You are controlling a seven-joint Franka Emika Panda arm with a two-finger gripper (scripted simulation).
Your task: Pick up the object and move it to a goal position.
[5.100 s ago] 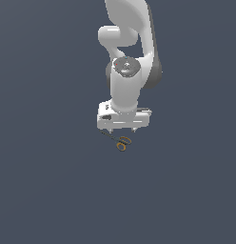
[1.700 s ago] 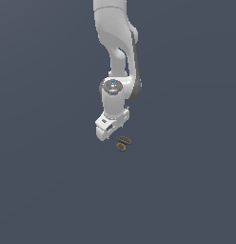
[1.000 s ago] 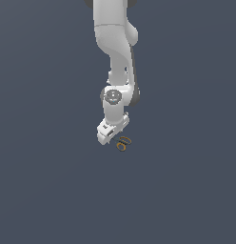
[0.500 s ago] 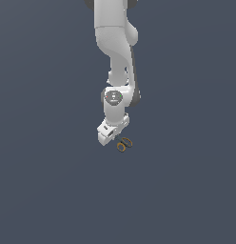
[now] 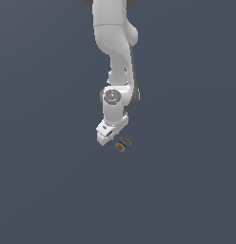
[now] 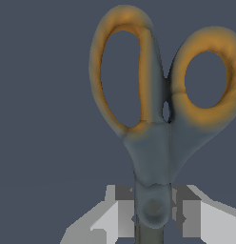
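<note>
White and grey, the gripper (image 6: 151,217) is seen in the wrist view with its two fingers (image 6: 117,214) drawn in close on either side of the scissors (image 6: 155,114). The pivot end of the scissors, where the grey shank narrows toward the blades, is clamped between the pads, and almost no gap is left on either side. The blades themselves are cut off at the edge of that view and cannot be made out.

Beyond the fingers, the two orange ring handles are spread away from the gripper; one ring is long and oval, the other rounder. The handles are joined to a grey body that darkens toward the pivot.

In the exterior view the gripper (image 5: 112,135) is tilted, with its fingers pointed down and toward the exterior view's right. The scissors (image 5: 122,143) are shown as a small orange shape at the fingertips, just below the white hand and slightly to the exterior view's right of it. Whether they are lifted clear of the surface (image 5: 48,190) cannot be told.

Above the hand, the white arm (image 5: 115,43) rises almost straight up out of the frame. A plain dark blue-grey surface is spread around everything.
</note>
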